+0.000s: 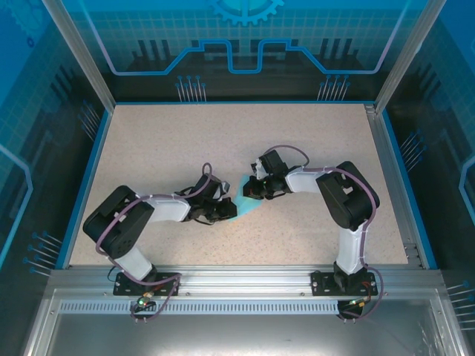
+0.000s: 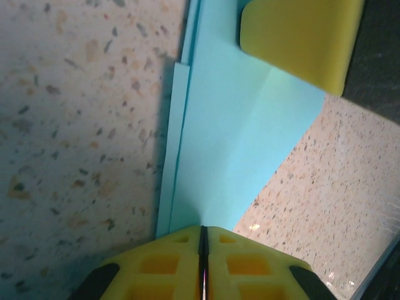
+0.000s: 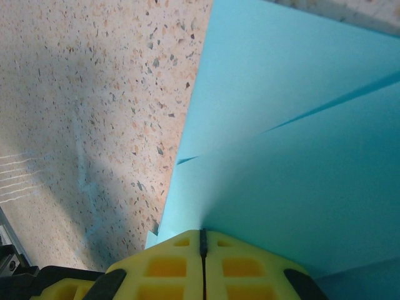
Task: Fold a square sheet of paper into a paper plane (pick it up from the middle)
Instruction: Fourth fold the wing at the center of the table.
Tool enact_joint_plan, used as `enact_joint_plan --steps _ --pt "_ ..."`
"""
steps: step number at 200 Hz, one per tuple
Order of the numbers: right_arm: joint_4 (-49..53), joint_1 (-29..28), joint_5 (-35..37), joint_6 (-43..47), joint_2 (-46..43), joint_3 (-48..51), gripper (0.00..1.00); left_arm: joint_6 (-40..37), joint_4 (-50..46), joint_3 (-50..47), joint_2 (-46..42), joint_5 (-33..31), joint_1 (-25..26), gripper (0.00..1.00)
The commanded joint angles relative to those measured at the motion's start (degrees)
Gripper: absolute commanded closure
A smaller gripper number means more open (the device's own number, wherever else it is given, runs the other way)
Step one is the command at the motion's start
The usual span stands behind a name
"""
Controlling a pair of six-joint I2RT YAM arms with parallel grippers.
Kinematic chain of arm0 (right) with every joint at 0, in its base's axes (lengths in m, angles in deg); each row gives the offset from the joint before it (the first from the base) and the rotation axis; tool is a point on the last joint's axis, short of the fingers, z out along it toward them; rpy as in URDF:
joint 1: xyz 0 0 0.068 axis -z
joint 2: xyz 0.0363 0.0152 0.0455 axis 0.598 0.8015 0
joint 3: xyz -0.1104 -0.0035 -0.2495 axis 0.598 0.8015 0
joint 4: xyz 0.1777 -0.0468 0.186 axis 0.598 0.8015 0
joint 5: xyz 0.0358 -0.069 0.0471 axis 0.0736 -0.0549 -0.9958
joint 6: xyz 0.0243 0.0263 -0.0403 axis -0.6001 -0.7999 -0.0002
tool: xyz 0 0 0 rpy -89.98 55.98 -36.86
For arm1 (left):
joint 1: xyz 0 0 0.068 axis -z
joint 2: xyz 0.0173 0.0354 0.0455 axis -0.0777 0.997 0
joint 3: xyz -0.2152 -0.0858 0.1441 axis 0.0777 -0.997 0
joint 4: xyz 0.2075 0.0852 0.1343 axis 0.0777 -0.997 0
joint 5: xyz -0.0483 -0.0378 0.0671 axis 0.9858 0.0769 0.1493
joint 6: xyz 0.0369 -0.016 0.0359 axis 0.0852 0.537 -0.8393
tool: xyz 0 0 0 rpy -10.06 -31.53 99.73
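Left gripper point(image 2: 202, 232) is part open at the paper, and right gripper point(image 3: 202, 236) is clamped shut on it.
The part-folded paper sits between them near the middle of the table point(image 1: 185, 141). With its layered edges point(image 2: 178, 125) slightly offset, an even pull from both sides should crease it straight.

Item: written matter and signs in my view.
Words, numbers, brand names: none that I can read, from overhead or from either of my wrists.
Signs: one gear emblem point(image 1: 246, 9), a pale blue outline on the back wall panel point(image 1: 148, 37), cut off by the upper edge and carrying no lettering. Beneath it runs a circuit-style line graphic point(image 1: 245, 58) in the same blue, with no characters along it.
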Motion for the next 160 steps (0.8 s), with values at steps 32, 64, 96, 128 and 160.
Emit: enact_joint_plan --steps 32,64,96,128,160 --pt "5.78 1.21 4.3 0.91 2.64 0.56 0.93 -1.92 -10.54 -4.37 -3.09 0.27 0.1 0.88" --pt "5.57 1.23 4.18 0.71 2.34 0.75 0.93 -1.75 -12.31 -4.79 -6.83 -0.4 0.14 0.88" --pt "5.52 1.2 4.33 0.38 2.27 0.81 0.93 -1.31 -14.87 -4.24 -12.43 -2.38 0.06 0.86" --pt "6.08 1.3 4.11 0.48 1.98 0.6 0.93 -1.14 -15.64 -1.6 -14.84 -3.23 -0.17 0.85" --pt "6.06 1.33 3.97 0.07 1.58 0.57 0.92 -0.71 -13.35 1.75 -13.01 -2.45 -0.84 0.85"
